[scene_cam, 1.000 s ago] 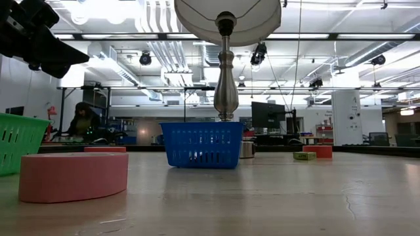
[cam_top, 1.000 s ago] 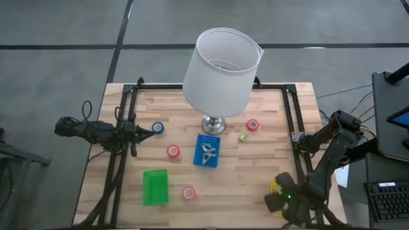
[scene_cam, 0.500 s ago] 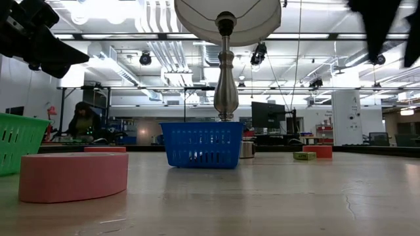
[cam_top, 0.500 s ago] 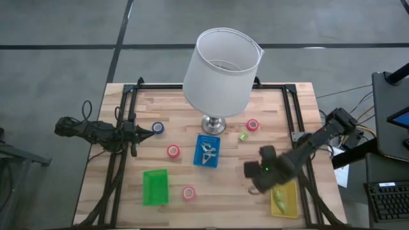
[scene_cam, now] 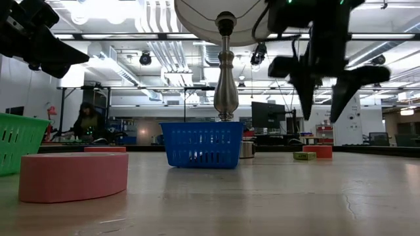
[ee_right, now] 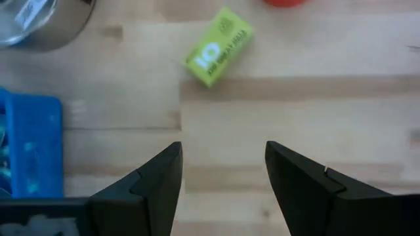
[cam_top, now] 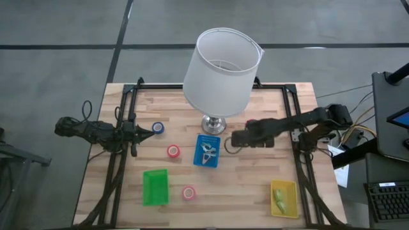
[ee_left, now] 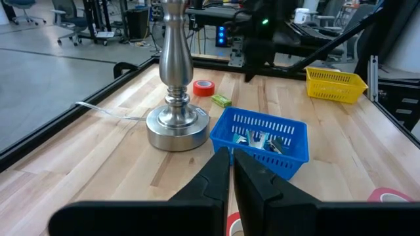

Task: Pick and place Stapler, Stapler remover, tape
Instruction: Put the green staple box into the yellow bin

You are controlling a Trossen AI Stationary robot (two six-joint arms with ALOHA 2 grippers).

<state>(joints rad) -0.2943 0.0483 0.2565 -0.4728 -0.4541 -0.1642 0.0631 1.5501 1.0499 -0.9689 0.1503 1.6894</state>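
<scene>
I have the right gripper point(cam_top: 231, 140) out over the middle of the surface point(cam_top: 255, 179), jaws spread and empty, just right of the blue basket point(cam_top: 207, 151) in the high view. In its wrist view the jaws frame bare wood, with the small green box point(ee_right: 218, 47) ahead of them and a red tape roll point(ee_right: 283, 2) at the top edge. My reading: this is the approach to the next pick, likely the green box or the red roll beside it; which one, I cannot tell.

Next move calls for advancing until the target sits between the jaws, then descending, keeping clear of the lamp base point(cam_top: 213, 124).

Arm pose: right arm stretched leftward from centre right of frame, wrist pointing down.

Left gripper point(cam_top: 151, 133) waits at centre left, jaws clenched on nothing, beside the blue tape roll point(cam_top: 158, 128).

Other red rolls point(cam_top: 173, 151) and point(cam_top: 188, 192) lie loose. Green basket point(cam_top: 155, 186) lower left; yellow basket point(cam_top: 284, 199) lower right holds something yellowish.
</scene>
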